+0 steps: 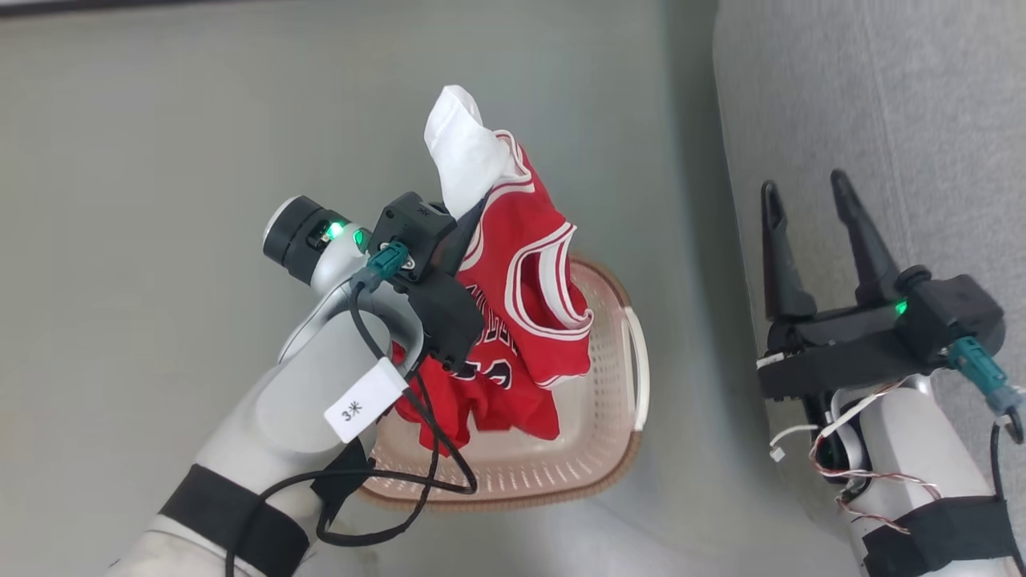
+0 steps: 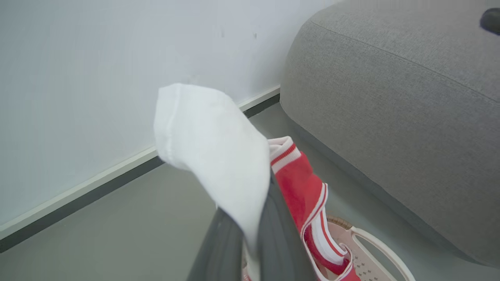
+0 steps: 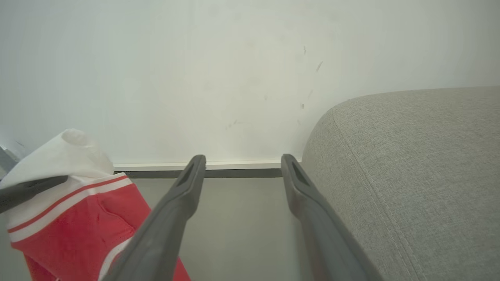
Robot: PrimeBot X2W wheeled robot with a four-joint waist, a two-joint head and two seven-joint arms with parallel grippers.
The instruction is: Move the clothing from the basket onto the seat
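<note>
Left hand (image 1: 478, 204) pinches clothing (image 1: 525, 308) above the basket (image 1: 561, 481).

The clothing (image 1: 521, 264) hangs over the basket (image 1: 599, 433) — the seat (image 1: 882, 96) stands to their right

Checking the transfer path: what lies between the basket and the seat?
Only a strip of bare grey floor separates the basket from the seat. The head view shows it, and the left wrist view agrees.

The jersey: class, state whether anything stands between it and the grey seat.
Nothing visible does: only bare floor lies between the jersey, in the left gripper, and the seat; the open right gripper hovers at its edge.
</note>
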